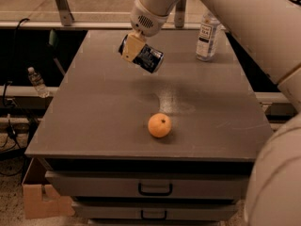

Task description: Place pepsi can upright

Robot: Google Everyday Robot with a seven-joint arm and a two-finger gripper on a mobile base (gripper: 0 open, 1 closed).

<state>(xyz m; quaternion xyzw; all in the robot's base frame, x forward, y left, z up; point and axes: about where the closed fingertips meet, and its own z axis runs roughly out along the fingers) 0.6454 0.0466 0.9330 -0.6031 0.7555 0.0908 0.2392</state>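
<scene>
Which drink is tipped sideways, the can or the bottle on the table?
The blue can. The gripper holds it slanted in its jaws above the table; the bottle stands straight up.

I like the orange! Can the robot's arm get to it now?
Probably not to grab: the gripper, held above the table, is shut on the can. Nothing stands between it and the orange, though.
</scene>
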